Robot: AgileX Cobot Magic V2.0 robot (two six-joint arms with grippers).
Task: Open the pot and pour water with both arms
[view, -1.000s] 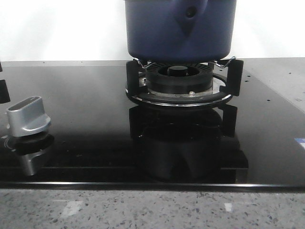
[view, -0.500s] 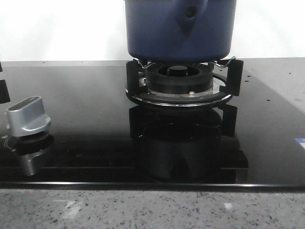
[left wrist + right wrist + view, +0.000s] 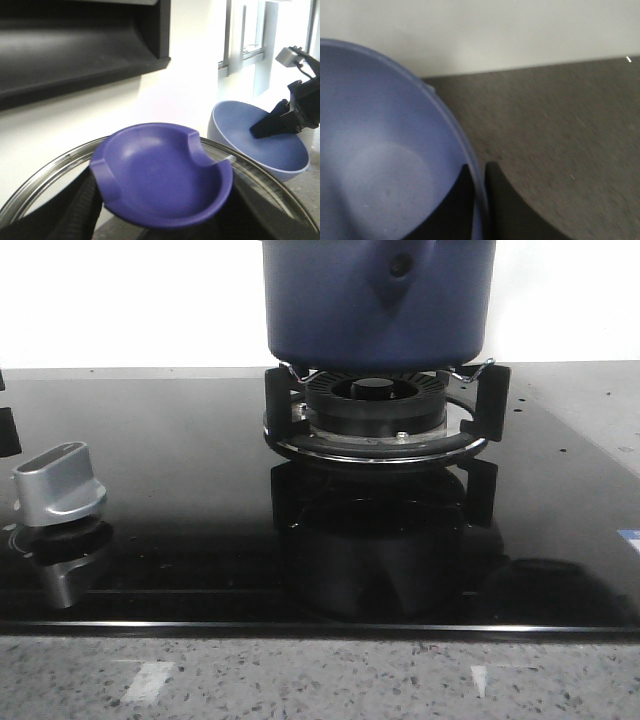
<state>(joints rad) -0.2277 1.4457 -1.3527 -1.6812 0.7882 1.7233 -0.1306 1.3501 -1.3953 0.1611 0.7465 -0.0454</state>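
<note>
The dark navy-blue pot [image 3: 378,300] stands on the gas burner [image 3: 375,412]; its top is cut off in the front view. No gripper shows there. In the left wrist view my left gripper [image 3: 162,212] is shut on the purple-blue lid knob [image 3: 162,175], with a ribbed finger [image 3: 75,212] on each side under it. The glass lid with its steel rim [image 3: 50,170] lies below the knob. My right gripper [image 3: 479,167] is shut on the rim of a paler-blue bowl [image 3: 375,150]. The bowl [image 3: 250,155] and right gripper [image 3: 267,127] also show in the left wrist view.
A silver stove knob [image 3: 60,485] stands at the left of the black glass hob [image 3: 180,490], with a speckled stone counter edge [image 3: 320,680] in front. A dark range hood [image 3: 75,50] hangs above the lid. Grey counter [image 3: 560,130] lies beside the bowl.
The pot has not moved on the burner. A dark reflection has appeared on the hob glass at the front right.
</note>
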